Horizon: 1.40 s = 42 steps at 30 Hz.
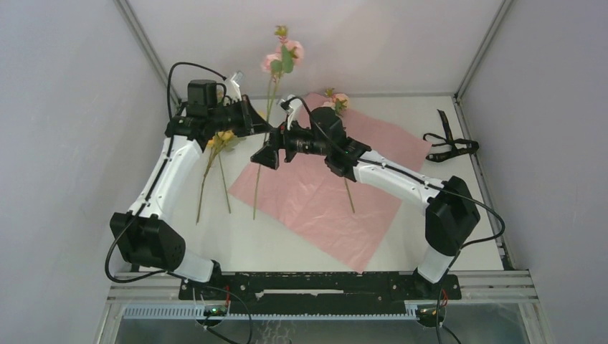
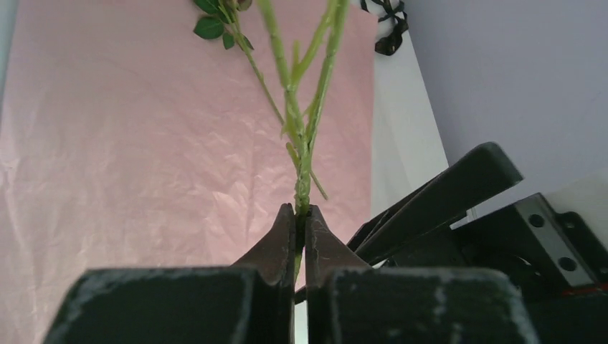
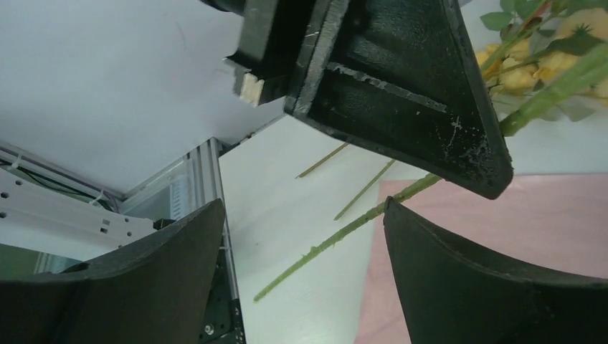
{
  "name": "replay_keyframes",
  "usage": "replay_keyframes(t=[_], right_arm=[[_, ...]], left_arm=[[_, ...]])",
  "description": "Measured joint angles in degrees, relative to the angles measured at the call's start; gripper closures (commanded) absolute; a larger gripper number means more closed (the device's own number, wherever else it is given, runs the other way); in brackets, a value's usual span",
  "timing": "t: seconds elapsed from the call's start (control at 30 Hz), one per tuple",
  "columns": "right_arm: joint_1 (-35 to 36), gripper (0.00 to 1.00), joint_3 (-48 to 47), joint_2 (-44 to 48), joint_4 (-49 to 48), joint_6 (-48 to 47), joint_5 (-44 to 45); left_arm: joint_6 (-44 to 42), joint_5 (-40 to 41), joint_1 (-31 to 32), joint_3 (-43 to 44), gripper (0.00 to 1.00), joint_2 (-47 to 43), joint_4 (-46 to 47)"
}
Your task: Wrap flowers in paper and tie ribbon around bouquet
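At about 11 o'clock from the table centre, the left gripper (image 2: 301,215) is fully closed. Its two fingertips pinch the green stalk of one pink-flowered stem (image 1: 271,93). From the pinch point, the stalk rises toward 12 o'clock, with the pink blooms high against the back wall. The lower end of the stalk points toward 6 o'clock, close to the left edge of the paper (image 1: 323,193).

Just beside the left gripper, at its 5 o'clock, is the right gripper (image 1: 264,156). Its jaws are spread wide and grip nothing. In the right wrist view, the held stalk runs across the gap between the two fingers; whether it touches either finger cannot be determined.

The paper lies flat on the table (image 1: 287,247), pink face up and turned like a diamond, reaching across the middle of the table. A second flower (image 1: 335,100) lies on the paper, head at the far corner and stem pointing to 6 o'clock. The yellow flowers (image 1: 222,138) lie on bare table at the paper's 9 o'clock, under the left arm. The ribbon (image 1: 452,143) lies looped at 2 o'clock, off the paper and just beside its right corner, near the side wall.
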<state>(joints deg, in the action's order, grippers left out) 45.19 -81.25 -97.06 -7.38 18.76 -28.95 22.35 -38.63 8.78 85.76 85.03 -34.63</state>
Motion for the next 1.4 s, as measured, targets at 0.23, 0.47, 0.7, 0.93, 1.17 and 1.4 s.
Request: replay_keyframes(t=[0.23, 0.47, 0.7, 0.93, 1.17, 1.4], right_arm=[[0.0, 0.55, -0.6, -2.4, -1.7, 4.0, 2.9], [-0.2, 0.48, -0.5, -3.0, -1.6, 6.7, 8.1], [-0.2, 0.68, -0.5, -4.5, -0.3, 8.2, 14.2], [-0.5, 1.00, -0.5, -4.5, 1.1, 8.7, 15.3], [-9.4, 1.00, -2.5, -5.7, 15.7, 3.2, 16.4], [-18.9, 0.77, -6.2, -13.2, 32.5, -3.9, 23.9]], left_arm=[[2.1, 0.9, 0.8, -2.1, 1.00, -0.9, 3.6], [3.7, 0.3, 1.1, -2.8, 1.00, -1.5, 4.7], [4.6, -0.6, 2.1, -3.9, 1.00, -1.8, 5.9], [3.6, 1.6, 2.0, -4.5, 0.48, -1.8, 5.8], [-0.1, 15.1, -4.3, -4.3, 0.27, -0.6, 1.3], [-4.0, 31.1, -14.6, -4.3, 0.35, 11.0, -1.1]])
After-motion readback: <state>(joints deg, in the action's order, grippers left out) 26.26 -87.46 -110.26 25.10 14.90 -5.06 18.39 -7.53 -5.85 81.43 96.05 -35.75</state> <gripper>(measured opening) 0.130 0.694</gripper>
